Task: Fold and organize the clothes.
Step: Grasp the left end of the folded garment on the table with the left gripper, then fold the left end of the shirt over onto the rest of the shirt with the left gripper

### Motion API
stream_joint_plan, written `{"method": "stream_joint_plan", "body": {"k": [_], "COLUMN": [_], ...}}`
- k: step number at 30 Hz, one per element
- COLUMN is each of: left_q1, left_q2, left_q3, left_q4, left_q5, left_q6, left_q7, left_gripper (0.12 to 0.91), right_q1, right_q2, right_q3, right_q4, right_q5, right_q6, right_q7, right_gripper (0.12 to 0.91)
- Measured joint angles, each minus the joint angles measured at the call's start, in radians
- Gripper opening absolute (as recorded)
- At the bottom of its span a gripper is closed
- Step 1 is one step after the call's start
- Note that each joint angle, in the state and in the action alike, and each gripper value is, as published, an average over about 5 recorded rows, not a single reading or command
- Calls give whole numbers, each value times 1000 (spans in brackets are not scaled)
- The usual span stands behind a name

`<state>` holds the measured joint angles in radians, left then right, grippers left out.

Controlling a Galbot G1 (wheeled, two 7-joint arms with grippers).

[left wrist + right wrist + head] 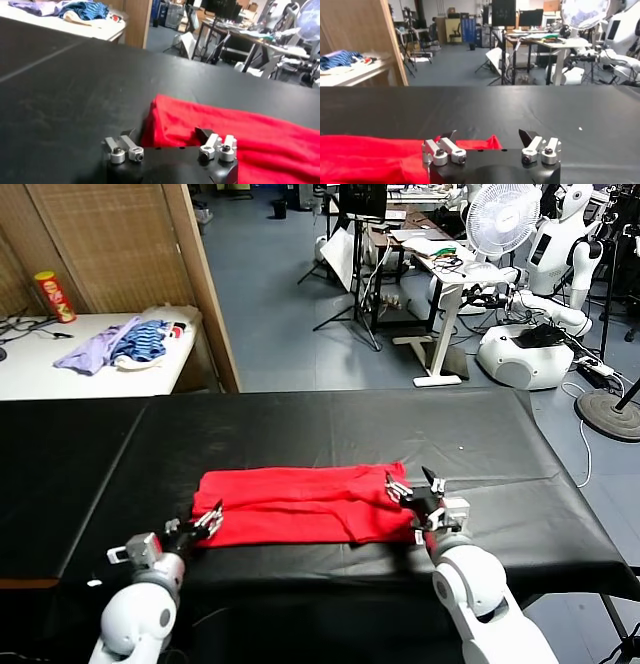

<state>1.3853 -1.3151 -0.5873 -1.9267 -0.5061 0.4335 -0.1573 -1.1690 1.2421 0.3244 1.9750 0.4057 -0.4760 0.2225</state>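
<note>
The left pincer (208,519) sits low at the near left corner of the red T-shirt (305,504), its fingers parted and nothing between them; the cloth's folded corner lies just past its tips. The right pincer (417,492) stands at the shirt's near right corner, fingers spread wide, released, with the red edge just beside its inner finger. Both carry small metal fingertips on black bodies, mounted on rounded white arms.

The T-shirt lies flat on the black bench (300,434), between the two pincers and toward the bench's near edge. It is folded into a long, low band running left to right, bright red, soft and matte like cotton, with a shallow crease along its length and doubled layers showing at the left end. No print shows on the side facing up. The bench covering is smooth, dark and slightly scuffed, with a seam running back on the left.

Farther back to the left, a white table (90,374) holds a lilac garment (92,349) and a blue-striped garment (143,342) bunched together, and a red cylindrical can (54,296) standing upright. A wooden panel (205,284) rises beside it. Beyond, across the grey floor, stand desks, a white fan (503,219) and another white robot (545,279).
</note>
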Motion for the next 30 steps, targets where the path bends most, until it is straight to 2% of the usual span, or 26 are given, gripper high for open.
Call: {"method": "stream_joint_plan", "body": {"k": [6, 8, 14, 17, 20, 22, 25, 27, 30], "left_q1": [-3, -7, 2, 17, 33, 42, 46, 38, 17], "left_q2": [-13, -12, 33, 99, 187, 240, 287, 289, 261], "left_q3": [13, 16, 0, -31, -72, -89, -88, -71, -24], "left_q4": [14, 20, 20, 20, 23, 15, -24, -66, -136], "left_q5": [95, 137, 349, 447, 491, 485, 421, 336, 165], "left_q6": [-22, -23, -23, -45, -63, -60, -22, 17, 78], "left_q7": [6, 4, 0, 3, 8, 17, 18, -1, -48], "left_gripper": [203, 151, 150, 149, 149, 149, 149, 149, 149], "right_q1": [-1, -4, -20, -30, -39, -45, -53, -60, -72], "right_q2": [7, 9, 9, 10, 17, 23, 31, 32, 29], "right_q3": [-5, -5, 12, 18, 17, 13, 11, 14, 24], "right_q4": [23, 32, 61, 74, 82, 86, 92, 98, 106], "right_q5": [0, 0, 1, 1, -1, -4, -10, -14, -19], "right_q6": [-9, -18, -39, -40, -41, -41, -43, -45, -46], "right_q7": [-1, 1, 12, 17, 18, 19, 23, 25, 27], "right_gripper": [798, 798, 798, 798, 798, 798, 798, 798, 798]}}
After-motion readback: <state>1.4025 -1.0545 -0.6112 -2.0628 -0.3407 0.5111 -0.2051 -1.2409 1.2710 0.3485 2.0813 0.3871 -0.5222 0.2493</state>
